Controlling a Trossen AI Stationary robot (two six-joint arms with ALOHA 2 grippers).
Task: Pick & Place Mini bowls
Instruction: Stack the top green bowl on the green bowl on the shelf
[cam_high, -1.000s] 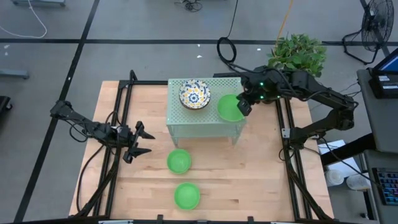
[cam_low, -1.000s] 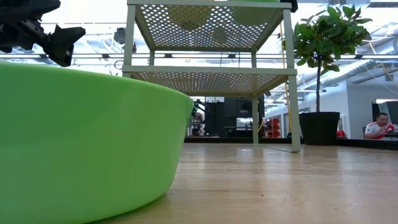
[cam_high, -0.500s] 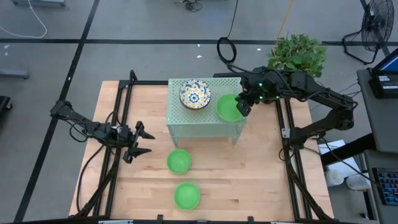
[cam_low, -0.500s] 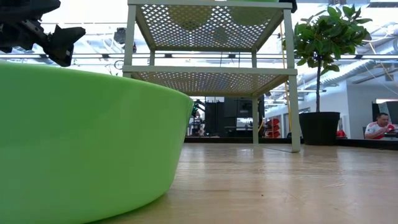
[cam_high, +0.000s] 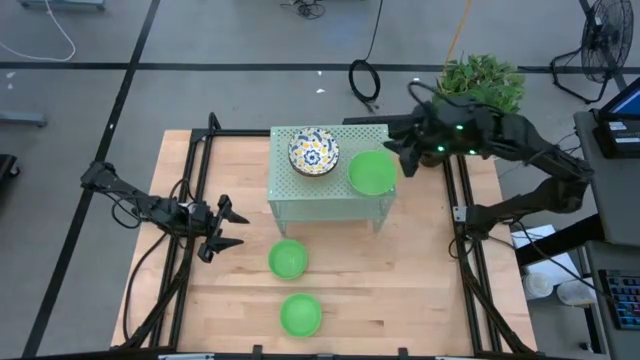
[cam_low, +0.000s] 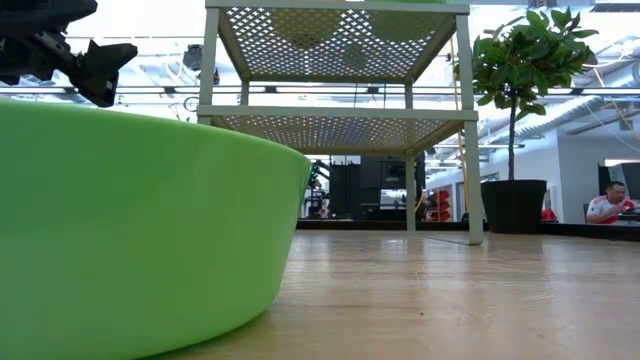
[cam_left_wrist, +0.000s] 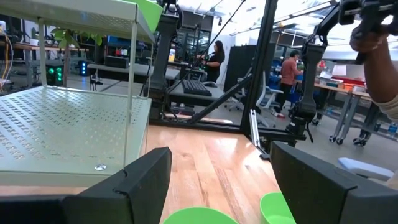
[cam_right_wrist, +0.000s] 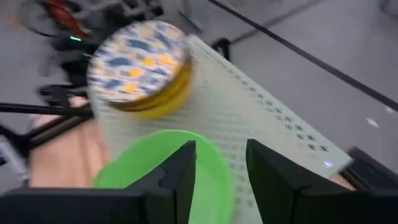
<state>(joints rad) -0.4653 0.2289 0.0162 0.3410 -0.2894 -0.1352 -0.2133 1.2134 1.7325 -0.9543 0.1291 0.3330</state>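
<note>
A pale green perforated stand (cam_high: 330, 196) stands mid-table. On its top sit a floral mini bowl (cam_high: 313, 151) and a green mini bowl (cam_high: 371, 172), each on its base. Two more green bowls (cam_high: 288, 259) (cam_high: 300, 314) rest on the wooden table nearer the front edge. My right gripper (cam_high: 402, 154) hovers open just off the stand's right side, past the green bowl (cam_right_wrist: 155, 168), with nothing between its fingers. My left gripper (cam_high: 222, 228) waits open at the table's left, pointing toward the stand.
A potted plant (cam_high: 480, 85) stands on the table's far right corner. Black frame rails (cam_high: 190, 200) run along both table sides. In the low view the nearest green bowl (cam_low: 130, 230) fills the left foreground. People work in the room beyond the table.
My right gripper has let go of the green bowl's right rim, opened, and drawn back up. The green bowl stays where it was on the stand's top.
</note>
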